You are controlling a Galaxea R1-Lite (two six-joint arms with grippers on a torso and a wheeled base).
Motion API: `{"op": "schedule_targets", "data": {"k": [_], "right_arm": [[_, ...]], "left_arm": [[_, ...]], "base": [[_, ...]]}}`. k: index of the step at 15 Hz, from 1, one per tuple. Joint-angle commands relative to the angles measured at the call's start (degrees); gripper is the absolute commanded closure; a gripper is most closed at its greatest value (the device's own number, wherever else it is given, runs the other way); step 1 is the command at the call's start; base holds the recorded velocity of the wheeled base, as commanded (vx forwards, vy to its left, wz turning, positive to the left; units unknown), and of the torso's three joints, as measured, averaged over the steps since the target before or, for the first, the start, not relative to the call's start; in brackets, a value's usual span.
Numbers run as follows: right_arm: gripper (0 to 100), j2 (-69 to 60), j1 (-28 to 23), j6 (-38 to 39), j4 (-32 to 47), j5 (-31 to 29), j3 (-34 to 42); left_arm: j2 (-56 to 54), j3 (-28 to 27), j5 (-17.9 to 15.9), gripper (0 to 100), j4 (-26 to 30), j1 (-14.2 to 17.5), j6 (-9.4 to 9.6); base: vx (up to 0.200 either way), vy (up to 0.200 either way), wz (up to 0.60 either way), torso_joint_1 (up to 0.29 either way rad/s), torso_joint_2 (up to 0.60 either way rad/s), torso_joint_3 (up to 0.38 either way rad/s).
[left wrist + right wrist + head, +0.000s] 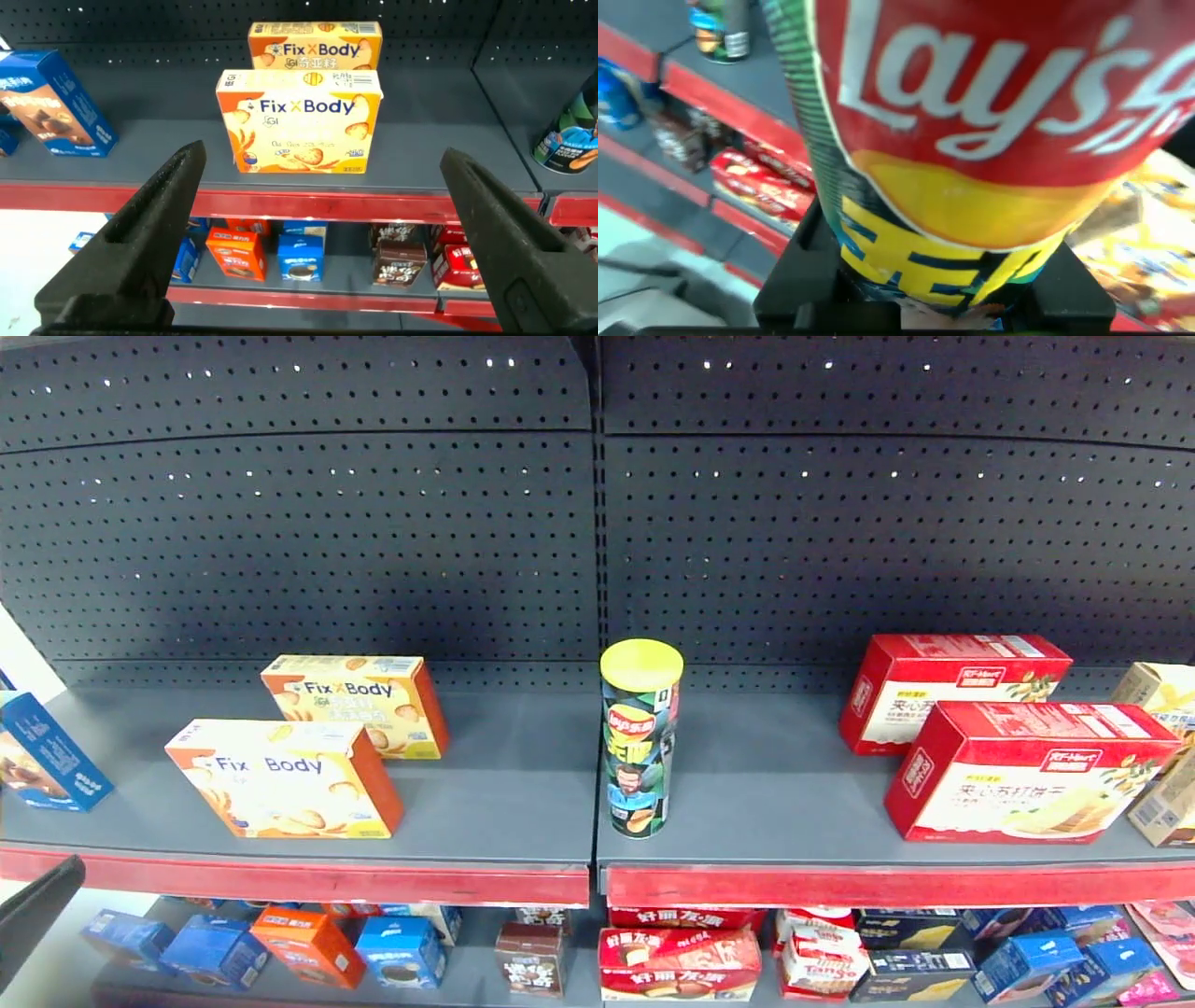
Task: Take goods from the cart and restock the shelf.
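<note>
Held a chip can (971,140) clamped in the right gripper (934,289), short of the shelf (504,784).
Meant, likely, to join the matching can (640,737) at mid-shelf; spread the left gripper (322,163) wide and empty before the yellow boxes (299,121) at left.

Print on the packaging, head view; wording not transcribed.

- **Left of centre:** the front yellow-and-orange cardboard box (285,779) and the rear yellow-and-orange cardboard box (355,705) each carry a two-word blue title.
- **Centre:** the green cylindrical chip can with yellow lid (640,737) bears white script on a red-and-yellow roundel.
- **Right:** the front red cardboard box (1027,775) and the rear red cardboard box (943,691) show dark characters under a small logo tag.
- **Bottom centre:** the red snack pack (680,961) has white characters.

Right wrist view: the close-up chip can (971,140) shows large white script on red.
</note>
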Motion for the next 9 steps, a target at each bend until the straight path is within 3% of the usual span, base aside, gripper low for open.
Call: {"op": "schedule_targets", "data": {"k": [1,3,9], "right_arm": [[100,-0.26,5.10,-1.33,0.10,-1.02,0.66],[100,-0.26,6.51,-5.81,-0.08,-2.95,1.80],[100,-0.79,6.95,-6.43,-0.08,-3.22,2.77]], "left_arm": [[0.07,-0.11,0.00,0,-0.03,0.00,0.01],[0.07,-0.20,0.00,0,-0.03,0.00,0.01],[-0.81,0.15,0.00,0,-0.03,0.00,0.01]], "base": [[0.000,0.000,0.00,0.000,0.00,0.000],[0.000,0.000,0.00,0.000,0.00,0.000],[0.000,0.000,0.60,0.003,0.00,0.002]]}}
